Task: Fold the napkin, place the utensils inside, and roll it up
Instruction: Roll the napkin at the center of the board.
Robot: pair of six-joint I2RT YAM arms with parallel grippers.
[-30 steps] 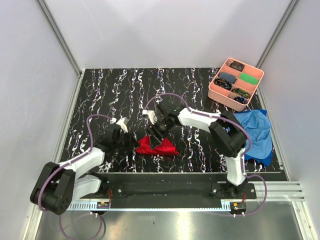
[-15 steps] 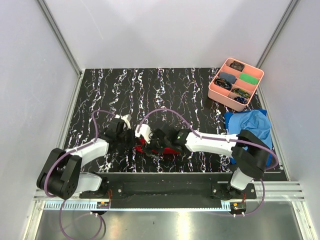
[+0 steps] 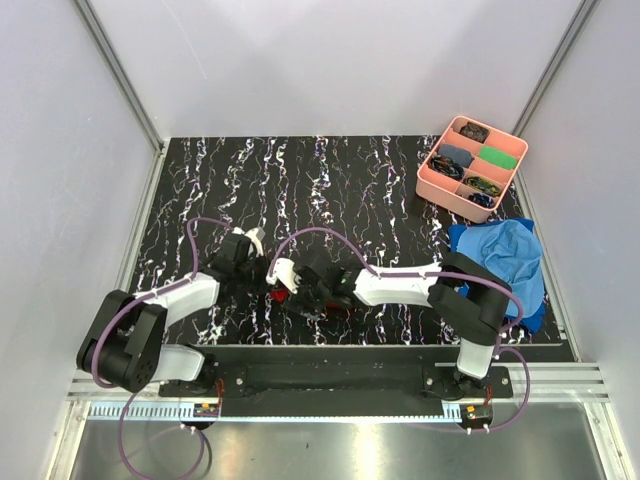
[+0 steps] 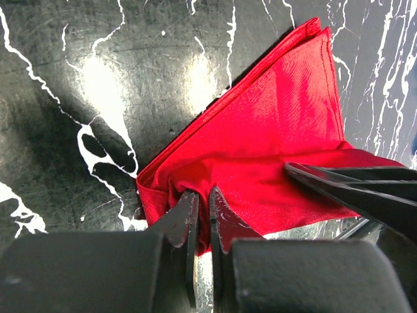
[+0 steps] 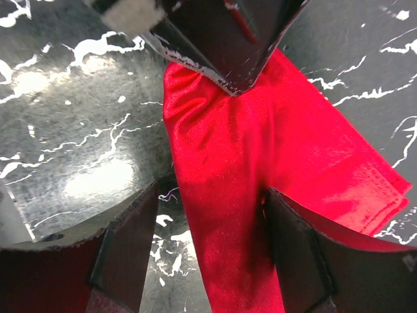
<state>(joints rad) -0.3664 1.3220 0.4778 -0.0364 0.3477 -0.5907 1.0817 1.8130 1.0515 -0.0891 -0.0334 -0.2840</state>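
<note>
The red napkin (image 4: pixel 280 130) lies folded in a rough triangle on the black marbled table, mostly hidden under both grippers in the top view (image 3: pixel 284 296). My left gripper (image 4: pixel 202 212) is shut on a bunched fold at the napkin's near-left edge; it also shows in the top view (image 3: pixel 262 272). My right gripper (image 5: pixel 212 241) is open and straddles a strip of the napkin (image 5: pixel 260 150), its right finger (image 5: pixel 300 251) touching the cloth; it also shows in the top view (image 3: pixel 297 293). The two grippers are close together, tip to tip. No orange utensils are in view.
A pink compartment tray (image 3: pixel 432 183) with small dark and green items stands at the back right. A crumpled blue cloth (image 3: pixel 505 260) lies at the right edge. The napkin sits near the table's front edge.
My right gripper turned over the napkin, covering most of it. My left gripper stayed at the napkin's left edge.
</note>
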